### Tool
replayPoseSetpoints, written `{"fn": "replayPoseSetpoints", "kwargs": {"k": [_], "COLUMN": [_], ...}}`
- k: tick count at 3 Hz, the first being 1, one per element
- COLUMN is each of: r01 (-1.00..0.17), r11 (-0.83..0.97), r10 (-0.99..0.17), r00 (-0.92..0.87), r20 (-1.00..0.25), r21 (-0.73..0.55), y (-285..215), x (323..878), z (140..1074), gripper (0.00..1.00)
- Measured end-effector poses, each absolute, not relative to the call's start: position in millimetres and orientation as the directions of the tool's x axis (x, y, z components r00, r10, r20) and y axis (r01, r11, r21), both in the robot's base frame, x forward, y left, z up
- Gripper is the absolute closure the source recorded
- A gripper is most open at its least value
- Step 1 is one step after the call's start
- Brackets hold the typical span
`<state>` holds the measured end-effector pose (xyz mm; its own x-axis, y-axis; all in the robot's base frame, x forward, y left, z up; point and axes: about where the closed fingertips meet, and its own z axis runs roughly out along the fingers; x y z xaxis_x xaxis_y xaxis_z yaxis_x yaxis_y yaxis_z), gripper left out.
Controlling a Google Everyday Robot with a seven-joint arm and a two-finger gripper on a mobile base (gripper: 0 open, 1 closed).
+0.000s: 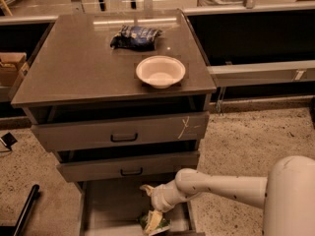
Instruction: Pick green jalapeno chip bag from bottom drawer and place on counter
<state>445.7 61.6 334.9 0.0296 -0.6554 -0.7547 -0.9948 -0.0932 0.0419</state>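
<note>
While the arm reaches in from the right of the cabinet, the gripper hangs inside the cabinet's bottom drawer, which is pulled out toward the camera. It points down and sits just above the green bag, close enough that the two may be touching. The gripper is fully open and does not have hold of the bag. The bag lies on the drawer's grey floor, toward the cabinet's front right, near the lower edge of the view. The cabinet's two upper drawers, each with a black handle, also stand a little way out. On the counter, the cabinet's glossy dark top, a white bowl rests near the front right corner. A dark blue bag lies behind it toward the cabinet's back edge, apart from the bowl. Left of the cabinet sits a cardboard box.
</note>
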Motion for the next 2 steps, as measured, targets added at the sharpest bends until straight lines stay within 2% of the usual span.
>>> {"fn": "replayPoseSetpoints", "kwargs": {"k": [1,2], "r01": [-0.990,-0.988], "r11": [-0.114,-0.110], "r10": [-0.672,-0.680], "r00": [0.016,-0.001], "r20": [-0.740,-0.733], "r21": [0.082,0.104], "y": [65.0,64.8], "x": [431.6,425.8], "z": [297.9,273.6], "gripper": [0.02,0.13]}}
